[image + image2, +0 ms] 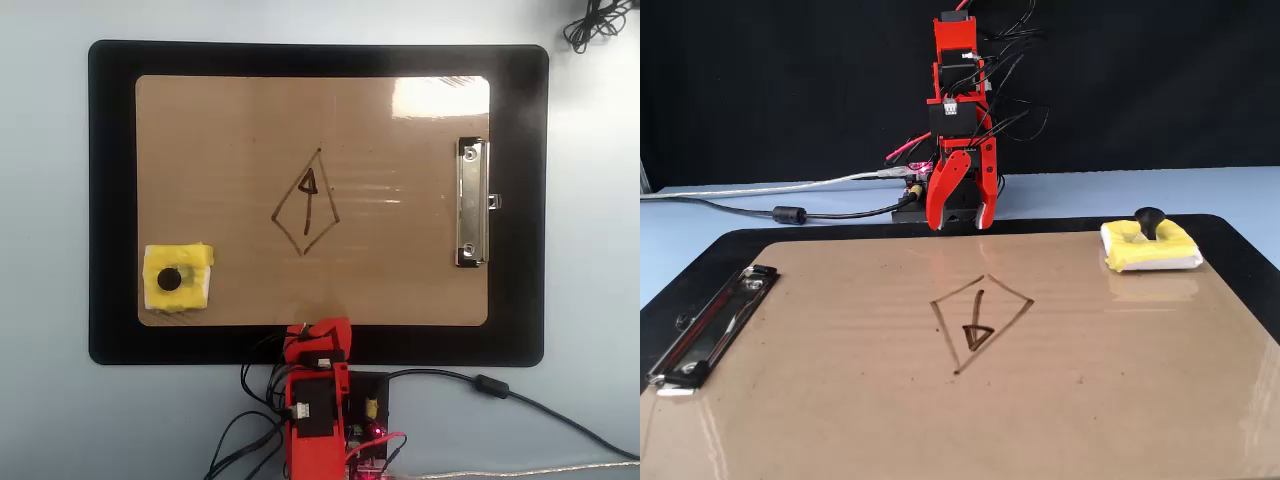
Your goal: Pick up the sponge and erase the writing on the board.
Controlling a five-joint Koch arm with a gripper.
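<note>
Sponge-free, the one red gripper (959, 224) hangs slightly spread above the black mat (110, 200) at the board's (1120, 380) far edge. One yellow sponge (1148, 246) sits on a board corner; one kite-shaped writing (306, 203) marks the centre. The overhead view hides its fingertips.

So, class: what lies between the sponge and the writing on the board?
Nothing: in the overhead view, only bare board separates the sponge from the writing.

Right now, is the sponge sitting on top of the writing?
No, in the overhead view the sponge lies at the board's lower-left corner, clear of the writing.
</note>
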